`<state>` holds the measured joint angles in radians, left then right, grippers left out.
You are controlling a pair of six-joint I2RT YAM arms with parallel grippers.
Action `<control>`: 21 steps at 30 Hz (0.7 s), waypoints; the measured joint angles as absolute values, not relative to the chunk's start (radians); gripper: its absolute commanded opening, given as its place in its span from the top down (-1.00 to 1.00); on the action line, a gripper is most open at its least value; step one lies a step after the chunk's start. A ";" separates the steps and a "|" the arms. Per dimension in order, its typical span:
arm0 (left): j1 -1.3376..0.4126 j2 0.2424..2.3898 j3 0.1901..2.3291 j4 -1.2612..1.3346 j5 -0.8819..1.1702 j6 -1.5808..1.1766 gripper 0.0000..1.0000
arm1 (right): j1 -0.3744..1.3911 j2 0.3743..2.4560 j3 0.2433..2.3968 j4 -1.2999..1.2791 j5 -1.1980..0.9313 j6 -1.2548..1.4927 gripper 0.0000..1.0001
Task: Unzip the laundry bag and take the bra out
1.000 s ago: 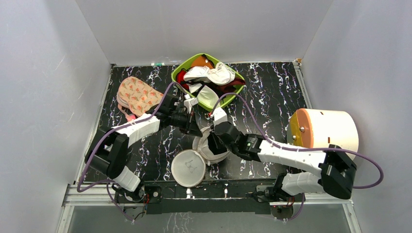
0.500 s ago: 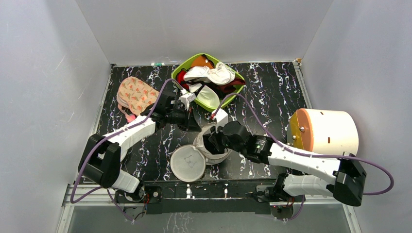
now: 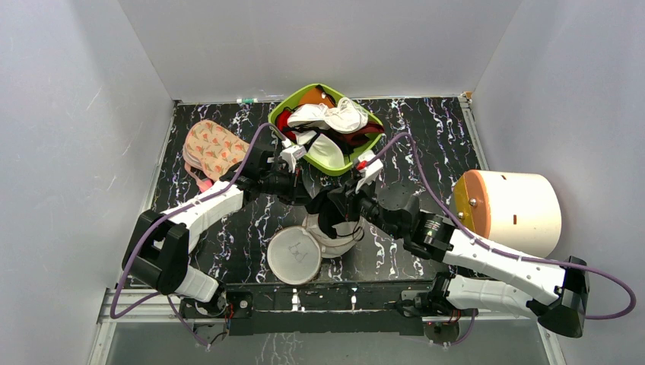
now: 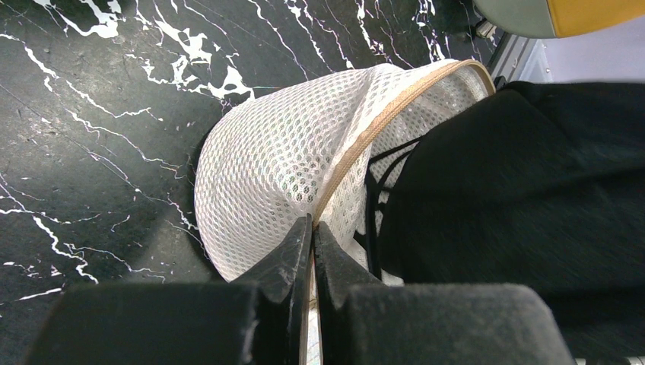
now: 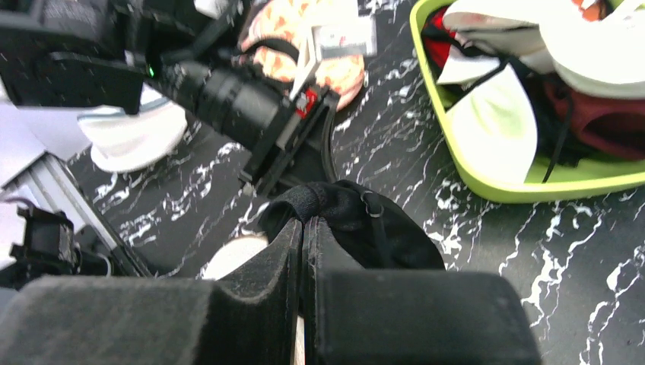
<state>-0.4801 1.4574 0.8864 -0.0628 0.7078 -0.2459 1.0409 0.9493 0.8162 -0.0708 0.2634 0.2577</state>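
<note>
The laundry bag stands unzipped near the table's front, a cream-white mesh case with a tan zip rim. Its round lid, marked with small black glasses, lies flat beside it on the left. My left gripper is shut on the bag's rim at the far side. The black bra bulges out of the bag's mouth. My right gripper is shut on a fold of the bra, just above the bag.
A green basket heaped with garments stands at the back centre. A peach case with orange-and-green print lies back left. A white drum with an orange face sits at the right edge. Grey walls close in three sides.
My right arm has stretched forward and risen, drawing the black bra up out of the bag. The left gripper has kept its hold on the rim; the lid shifted slightly.
</note>
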 measured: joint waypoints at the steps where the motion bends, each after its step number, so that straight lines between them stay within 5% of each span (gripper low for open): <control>1: -0.480 1.457 0.886 -0.065 0.705 -0.245 1.00 | 1.040 0.950 0.829 -0.070 0.271 0.254 1.00; 14: -0.480 1.456 0.886 -0.087 0.661 -0.230 1.00 | 1.041 0.970 1.079 0.027 0.464 0.024 1.00; 21: -0.480 1.435 0.886 -0.104 0.604 -0.216 1.00 | 1.006 1.156 1.239 0.083 0.620 -0.154 1.00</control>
<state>-0.4801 1.4349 0.8864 -0.1040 0.6044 -0.2157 1.0061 1.1557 1.2392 0.0826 0.6197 -0.1543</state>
